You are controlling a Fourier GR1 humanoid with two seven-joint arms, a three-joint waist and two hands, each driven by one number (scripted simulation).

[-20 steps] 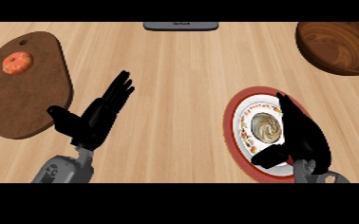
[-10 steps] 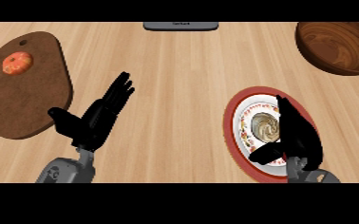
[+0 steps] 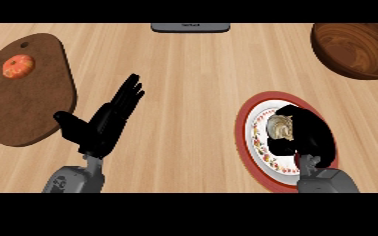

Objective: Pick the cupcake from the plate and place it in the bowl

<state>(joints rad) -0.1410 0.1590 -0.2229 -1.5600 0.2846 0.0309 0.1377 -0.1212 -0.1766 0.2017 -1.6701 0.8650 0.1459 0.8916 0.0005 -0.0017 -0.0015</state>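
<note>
Fingers of my right hand are curling round the cupcake on the plate — left hand is resting spread.

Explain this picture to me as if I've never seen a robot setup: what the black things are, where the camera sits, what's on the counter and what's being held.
The camera sits at the robot's head, looking steeply down at a wooden counter. The two black shapes are the robot's hands on grey forearms. The left hand rests open, fingers straight, holding nothing. The right hand is over a red-rimmed plate, its fingers curled round a cupcake. At the top right is a brown wooden bowl, where the cupcake should go. On the left lies a dark cutting board with a round red fruit on it. A grey object shows at the far edge; I cannot tell what it is.
</note>
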